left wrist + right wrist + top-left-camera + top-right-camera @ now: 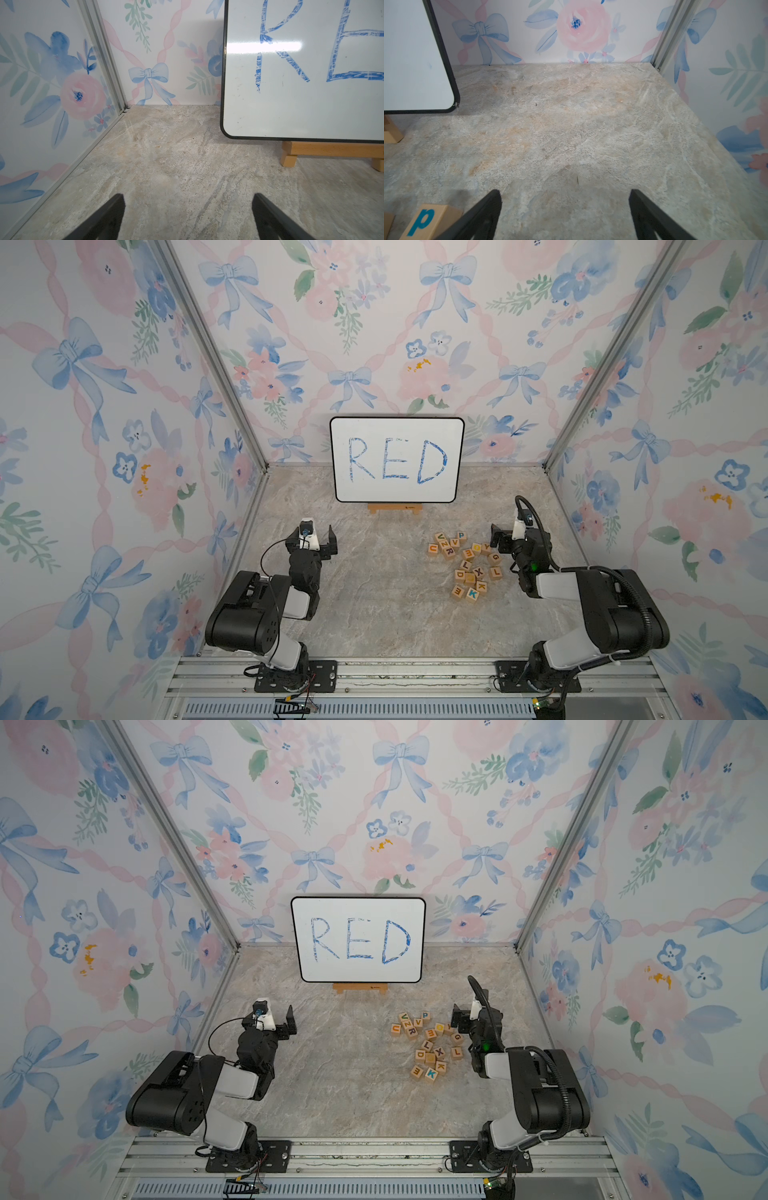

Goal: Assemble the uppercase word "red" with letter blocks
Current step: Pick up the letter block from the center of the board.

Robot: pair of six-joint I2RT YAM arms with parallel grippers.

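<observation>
The letter blocks lie in a loose cluster of wooden cubes on the right half of the table in both top views. The dark R sits near the cluster's left end. An orange-red E and a yellow O lie just right of it. My left gripper (312,533) (270,1013) (188,195) hovers open and empty over bare table, well left of the cubes. My right gripper (512,531) (471,1011) (564,190) is open and empty just right of the cluster's far end.
A white board (397,460) (301,83) with RED in blue stands on a wooden easel (395,509) at the back. Other cubes include a D (459,574), a second E (457,592), a teal K (472,594) and a P (425,220). Floral walls enclose three sides.
</observation>
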